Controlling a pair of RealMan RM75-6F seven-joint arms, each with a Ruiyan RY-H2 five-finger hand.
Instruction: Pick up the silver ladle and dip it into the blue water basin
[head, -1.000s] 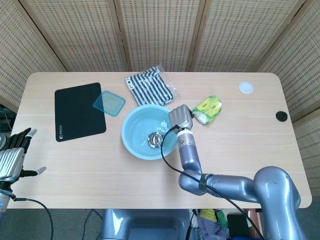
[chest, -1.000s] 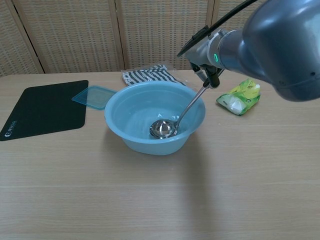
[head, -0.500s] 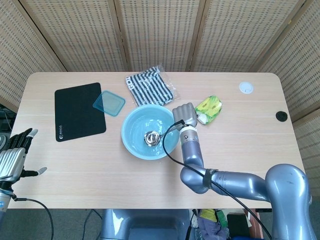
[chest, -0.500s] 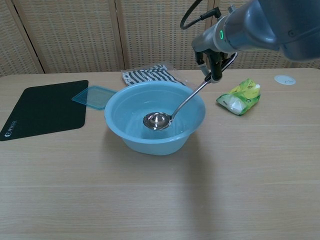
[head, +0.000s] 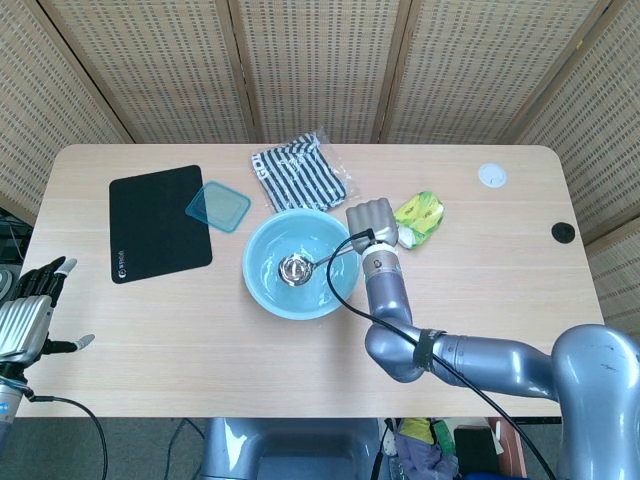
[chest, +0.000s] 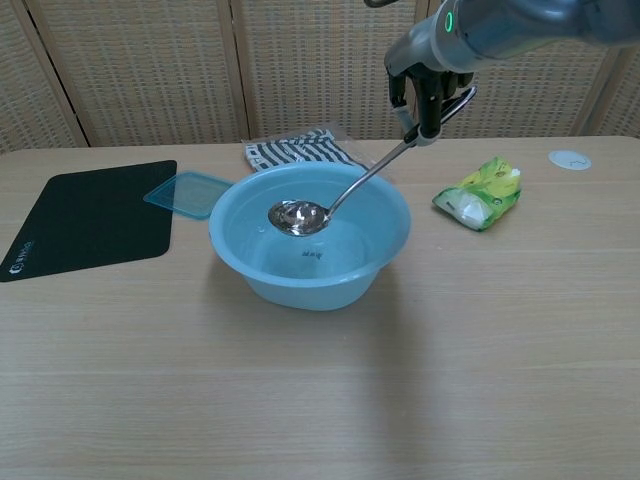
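The blue water basin (head: 262, 290) (chest: 250, 270) sits at the table's middle. My right hand (head: 372, 222) (chest: 428, 88) grips the handle end of the silver ladle (head: 296, 268) (chest: 298, 216) beside and above the basin's right rim. The ladle slants down to the left, and its bowl hangs over the water inside the basin, lifted clear of the bottom. My left hand (head: 28, 310) hovers open off the table's left edge, seen only in the head view.
A black mat (head: 158, 222) (chest: 80, 214) and a teal lid (head: 218, 207) (chest: 188, 190) lie left of the basin. A striped cloth (head: 298, 172) (chest: 298, 150) is behind it. A green packet (head: 418, 216) (chest: 480, 194) lies to its right, and a white disc (head: 491, 176) (chest: 570, 159) further back.
My right hand has risen and drawn back, lifting the ladle's bowl off the basin's bottom and carrying it left, up out of the water. The left hand stayed put.
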